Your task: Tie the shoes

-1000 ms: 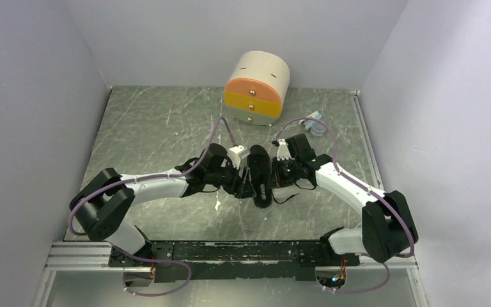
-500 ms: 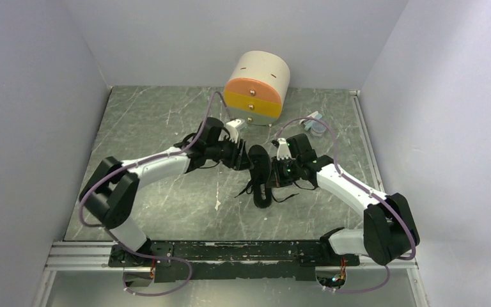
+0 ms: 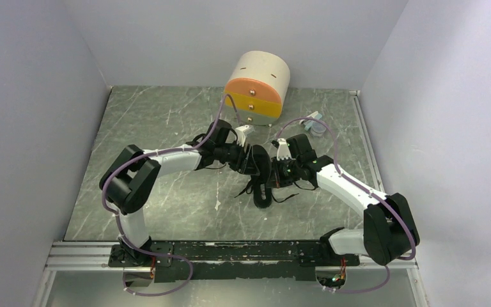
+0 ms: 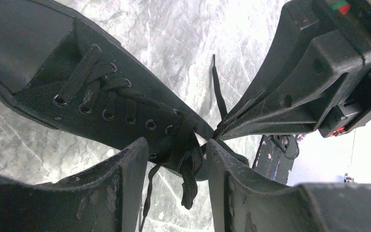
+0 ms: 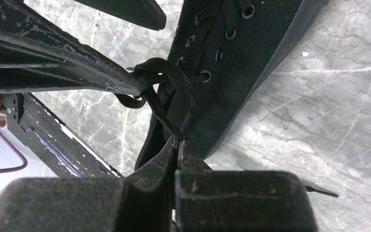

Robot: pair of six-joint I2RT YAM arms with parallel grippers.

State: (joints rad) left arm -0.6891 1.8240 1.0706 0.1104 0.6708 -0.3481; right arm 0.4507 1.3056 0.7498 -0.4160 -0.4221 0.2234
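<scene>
The left gripper [image 4: 176, 146] is straddling the knotted laces [image 4: 187, 157], its jaws spread apart. The black shoe [image 3: 263, 192] is lying on the marble table [image 3: 160, 121] between both arms. The right gripper [image 5: 178, 141] is pinching one strand of the laces, fingers pressed together.

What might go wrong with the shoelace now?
The thin black lace is pinched only at the very tips of the shut right gripper, so it may slip out. A loop sits against a finger of the open left gripper and might snag. Nothing pins the small black shoe, so pulling might drag it.
</scene>
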